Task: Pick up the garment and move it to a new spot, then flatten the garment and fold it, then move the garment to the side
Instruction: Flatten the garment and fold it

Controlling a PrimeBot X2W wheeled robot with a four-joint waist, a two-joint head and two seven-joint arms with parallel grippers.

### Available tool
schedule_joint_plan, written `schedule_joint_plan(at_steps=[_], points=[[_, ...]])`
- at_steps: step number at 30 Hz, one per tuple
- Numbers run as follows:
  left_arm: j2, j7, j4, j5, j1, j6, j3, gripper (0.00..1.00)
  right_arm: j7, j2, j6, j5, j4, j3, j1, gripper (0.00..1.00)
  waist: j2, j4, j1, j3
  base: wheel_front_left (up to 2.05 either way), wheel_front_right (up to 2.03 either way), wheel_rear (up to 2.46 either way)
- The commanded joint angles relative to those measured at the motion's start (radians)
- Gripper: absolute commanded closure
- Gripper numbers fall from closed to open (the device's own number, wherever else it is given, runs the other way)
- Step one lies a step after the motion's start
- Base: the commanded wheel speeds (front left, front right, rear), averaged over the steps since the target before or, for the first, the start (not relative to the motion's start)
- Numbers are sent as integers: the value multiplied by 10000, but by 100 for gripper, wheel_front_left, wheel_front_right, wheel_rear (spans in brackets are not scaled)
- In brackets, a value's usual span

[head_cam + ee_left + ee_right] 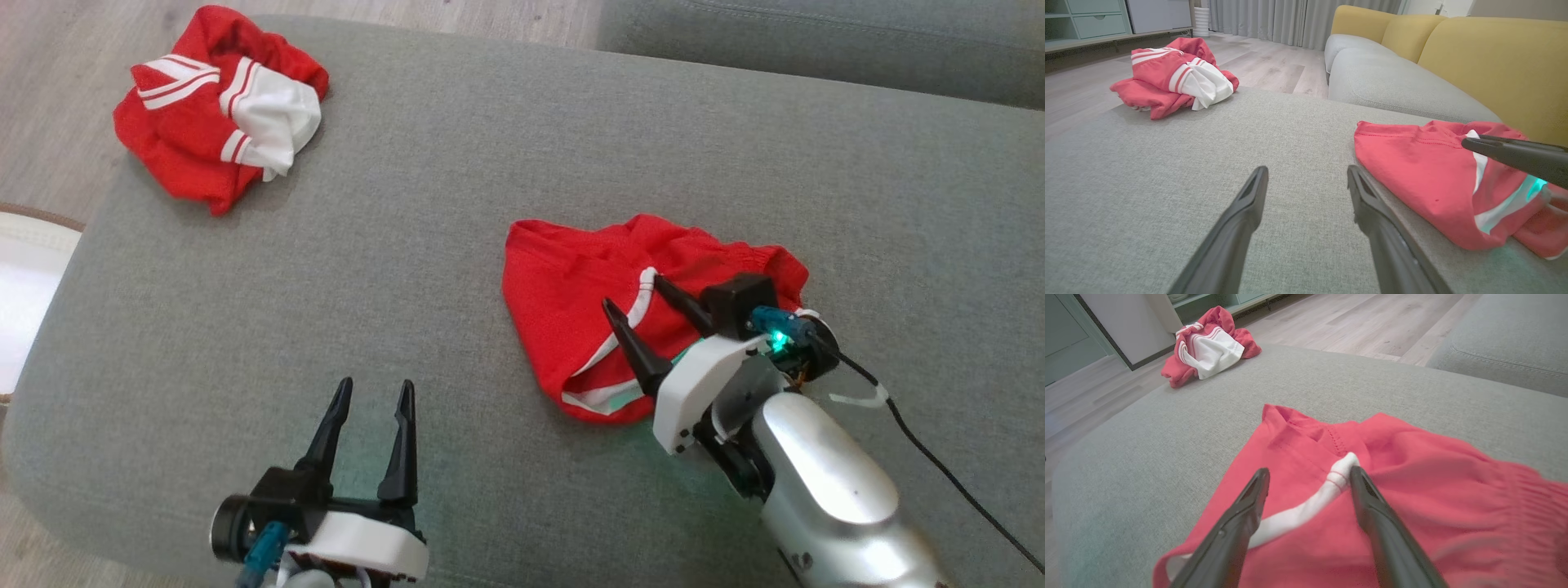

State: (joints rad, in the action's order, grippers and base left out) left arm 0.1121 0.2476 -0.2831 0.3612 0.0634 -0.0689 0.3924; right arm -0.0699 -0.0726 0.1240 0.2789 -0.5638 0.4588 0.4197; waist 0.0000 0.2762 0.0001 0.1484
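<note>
A red garment lies crumpled at centre right on a grey cushion. The right gripper, fingers spread wide, sits over it. The left gripper, lower left, is spread and empty.

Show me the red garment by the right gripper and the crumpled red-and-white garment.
red garment point(563, 286): head view, plain red cloth left of its white stripe.
crumpled red-and-white garment point(277, 114): head view, its white panel.

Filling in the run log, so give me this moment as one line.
right gripper: open, straddling white trim of red garment | left gripper: open, over bare cushion | second garment: bunched, far-left corner
</note>
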Motion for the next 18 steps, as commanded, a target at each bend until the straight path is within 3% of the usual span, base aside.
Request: schedule_joint_plan(at_steps=[1, 8, 12, 14, 15, 16, 18], points=[[2, 84, 252, 46, 417, 17, -227, 0, 150, 222, 67, 71, 274, 235, 398, 0, 0, 36, -1, 8, 0, 0, 0], [-30, 105, 197, 63, 445, 21, -210, 0, -117, 222, 67, 339, -81, 544, 700, 0, 0, 181, -1, 43, 0, 0, 0], [-43, 114, 179, 71, 444, 14, -212, 0, -452, 223, 67, 88, -484, 206, 770, 0, 0, 229, -1, 37, 0, 0, 0], [-45, 118, 178, 76, 442, 14, -216, 0, -339, 223, 67, 66, -437, 128, 767, 28, 0, 247, -1, 40, 0, 0, 0], [-44, 120, 175, 81, 439, 13, -223, 0, -288, 223, 67, 102, -381, 158, 764, 54, 0, 248, -1, 38, 0, 0, 0], [-44, 121, 170, 83, 435, 9, -229, 0, -218, 223, 67, 126, -305, 205, 770, 63, 0, 246, -1, 34, 0, 0, 0], [-43, 124, 160, 87, 426, 6, -233, 0, -123, 223, 67, 175, -167, 344, 792, 94, 0, 240, -1, 26, 0, 0, 0]])
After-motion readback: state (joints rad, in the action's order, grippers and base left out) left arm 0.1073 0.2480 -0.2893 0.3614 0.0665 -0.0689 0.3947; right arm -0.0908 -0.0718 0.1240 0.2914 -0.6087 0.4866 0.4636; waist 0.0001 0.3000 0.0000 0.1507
